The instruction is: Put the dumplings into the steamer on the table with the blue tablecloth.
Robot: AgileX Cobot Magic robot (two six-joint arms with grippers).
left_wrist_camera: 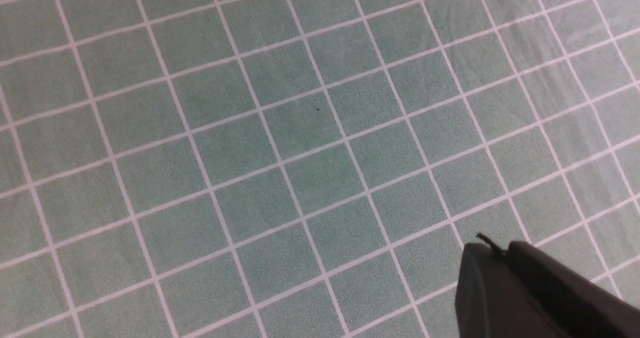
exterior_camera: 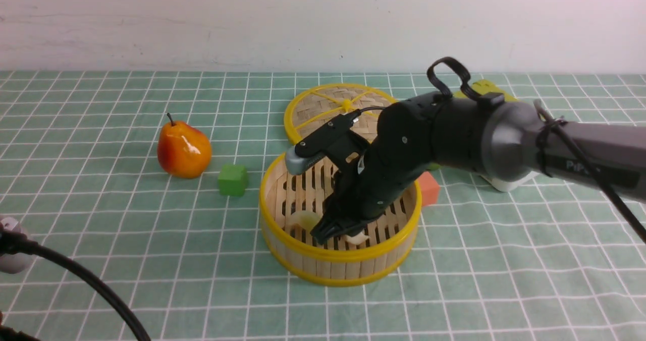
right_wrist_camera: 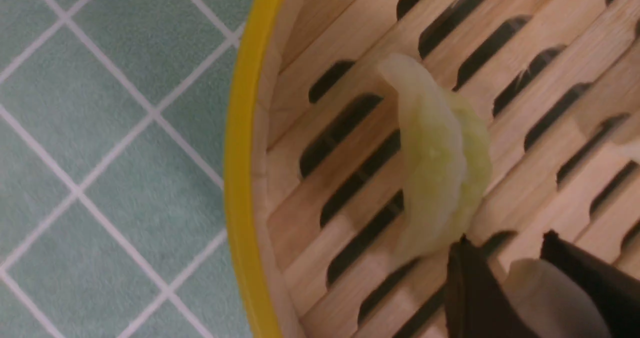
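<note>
The steamer [exterior_camera: 338, 256] stands mid-table on the blue tablecloth [exterior_camera: 101, 205]. My right gripper [exterior_camera: 335, 232] reaches down into it, near the front wall. Its jaws are closed on a cream-white dumpling [right_wrist_camera: 545, 298], which fills the gap between the fingers just above the slatted floor; the same dumpling [exterior_camera: 357, 238] peeks out under the tips. A pale yellow-green dumpling [right_wrist_camera: 440, 178] lies loose on the slats beside the right gripper [right_wrist_camera: 506, 238], towards the steamer's yellow rim [right_wrist_camera: 240, 178]. My left gripper [left_wrist_camera: 492, 250] hangs shut and empty over bare cloth [left_wrist_camera: 300, 153].
The woven lid [exterior_camera: 333, 109] lies flat behind the steamer. A pear [exterior_camera: 183, 149] and a green cube [exterior_camera: 233, 179] sit to its left, an orange cube [exterior_camera: 429, 188] at its right. A white block [exterior_camera: 507, 182] shows under the right arm. A black cable [exterior_camera: 91, 280] crosses the near left corner.
</note>
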